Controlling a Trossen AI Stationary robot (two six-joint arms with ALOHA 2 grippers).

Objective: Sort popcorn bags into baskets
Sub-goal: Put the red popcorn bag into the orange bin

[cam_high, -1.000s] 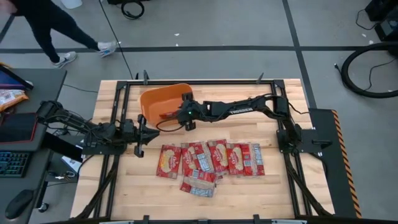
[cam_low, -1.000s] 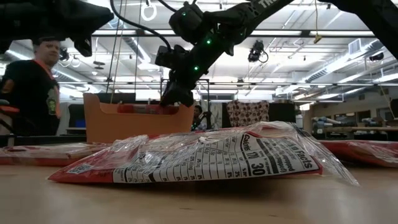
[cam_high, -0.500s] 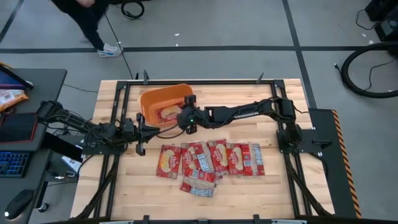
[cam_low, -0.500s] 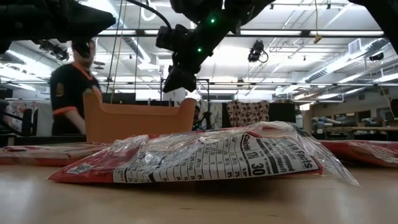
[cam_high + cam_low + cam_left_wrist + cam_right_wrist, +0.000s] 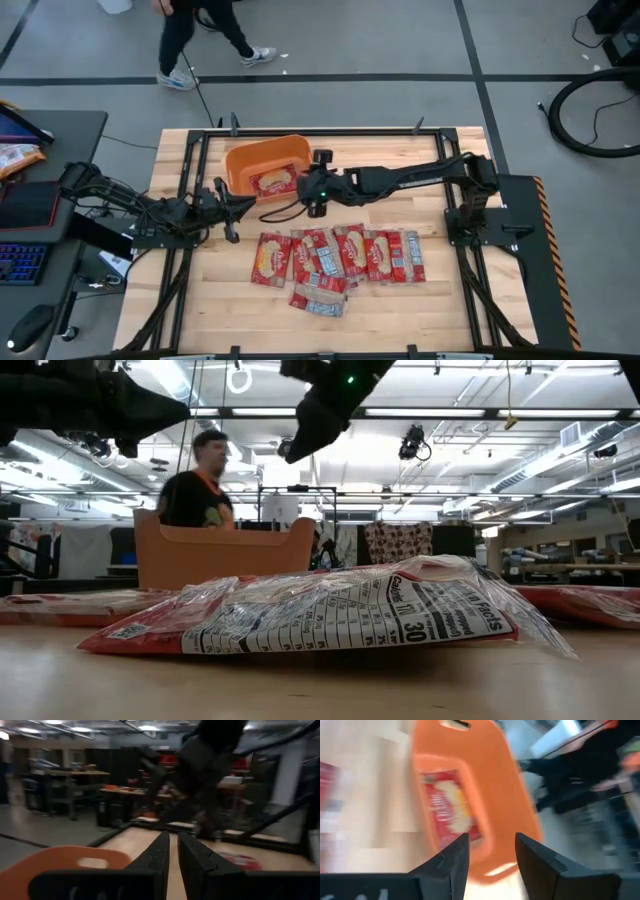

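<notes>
The orange tub stands at the table's far left-centre. One red popcorn packet lies flat inside it, also seen in the right wrist view as the packet in the tub. Several more packets lie in a row on the table's middle, with one nearer; that packet fills the low view. My right gripper hovers just right of the tub, open and empty. My left gripper waits near the tub's near-left corner, its fingers together.
A person walks on the floor beyond the table's far edge and shows behind the tub in the low view. A desk with a keyboard and a red case stands to the left of the table. Bare wood lies near and right of the packet row.
My right gripper let go of a packet over the tub, and the packet now lies flat inside it. The gripper then rose and drew back toward the table's right. My left gripper turned and shifted slightly toward the tub. The person walked from left to right.
</notes>
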